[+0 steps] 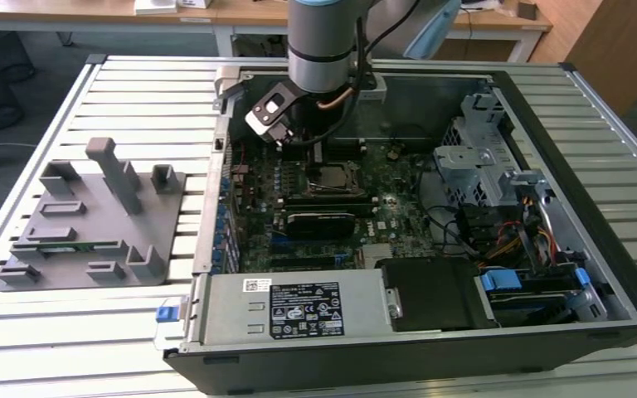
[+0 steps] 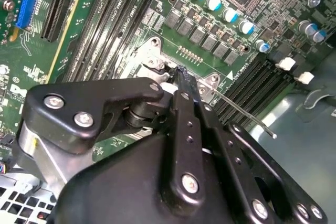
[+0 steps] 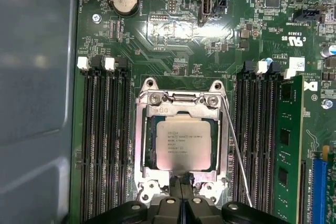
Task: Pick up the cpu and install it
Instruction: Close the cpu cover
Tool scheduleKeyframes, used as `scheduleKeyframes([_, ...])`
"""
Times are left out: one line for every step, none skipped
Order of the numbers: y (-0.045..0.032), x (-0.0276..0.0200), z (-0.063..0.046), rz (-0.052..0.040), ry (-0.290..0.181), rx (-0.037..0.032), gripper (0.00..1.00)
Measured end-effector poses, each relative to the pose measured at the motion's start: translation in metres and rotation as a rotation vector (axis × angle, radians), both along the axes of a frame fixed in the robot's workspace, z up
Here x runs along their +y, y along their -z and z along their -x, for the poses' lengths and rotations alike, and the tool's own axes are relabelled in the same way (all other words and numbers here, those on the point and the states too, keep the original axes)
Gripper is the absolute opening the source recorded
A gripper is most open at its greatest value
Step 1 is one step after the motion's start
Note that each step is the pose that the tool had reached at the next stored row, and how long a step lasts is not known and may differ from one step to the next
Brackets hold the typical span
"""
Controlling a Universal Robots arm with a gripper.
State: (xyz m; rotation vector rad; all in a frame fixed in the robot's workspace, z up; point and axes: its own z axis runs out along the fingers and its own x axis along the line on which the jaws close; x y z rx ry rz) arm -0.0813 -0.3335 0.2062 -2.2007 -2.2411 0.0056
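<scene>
The pincer (image 3: 181,186) hangs clenched, fingers pressed together with nothing seen between them, and its tips sit just at one edge of the cpu (image 3: 184,142). The cpu lies flat inside the socket frame (image 3: 143,145). Just beside it runs a thin latch wire (image 3: 236,150) that looks unlatched. A sideways nudge from the tips could skew the chip and bend the contacts beneath, or snag that wire. Farther out, the computer case (image 1: 584,141) sits on the worktop (image 1: 130,91).

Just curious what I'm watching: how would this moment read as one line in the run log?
cpu: flat in socket frame | gripper: shut, at frame's edge beside cpu | arm: inside open computer case
</scene>
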Motion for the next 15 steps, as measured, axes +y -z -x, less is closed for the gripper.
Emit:
scheduleKeyframes([-0.0002,0.0000,0.000,-0.0001,0.000,0.0000,0.11])
scheduleKeyframes([-0.0001,0.0000,-0.001,-0.0003,0.000,0.0000,0.11])
scheduleKeyframes([-0.0002,0.0000,-0.002,-0.0002,0.000,0.0004,0.11])
scheduleKeyframes([-0.0002,-0.0003,-0.003,-0.0001,0.000,0.0009,0.11])
scheduleKeyframes([-0.0002,-0.0007,-0.005,0.0000,0.000,0.0012,0.11])
scheduleKeyframes([-0.0002,-0.0011,-0.007,0.0000,0.000,0.0016,0.11])
scheduleKeyframes([-0.0002,-0.0014,-0.008,0.0000,0.000,0.0017,0.11])
scheduleKeyframes([-0.0002,-0.0017,-0.010,0.0000,0.000,0.0019,0.11])
scheduleKeyframes([-0.0002,-0.0019,-0.011,0.0000,0.000,0.0019,0.11])
scheduleKeyframes([-0.0002,-0.0021,-0.013,0.0000,0.000,0.0019,0.11])
scheduleKeyframes([-0.0002,-0.0022,-0.014,0.0000,0.000,0.0020,0.11])
scheduleKeyframes([-0.0002,-0.0023,-0.015,0.0000,0.000,0.0021,0.11])
scheduleKeyframes([-0.0002,-0.0024,-0.016,0.0000,0.000,0.0022,0.11])
scheduleKeyframes([-0.0002,-0.0025,-0.018,0.0000,0.000,0.0023,0.11])
scheduleKeyframes([-0.0002,-0.0025,-0.019,0.0001,0.000,0.0023,0.11])
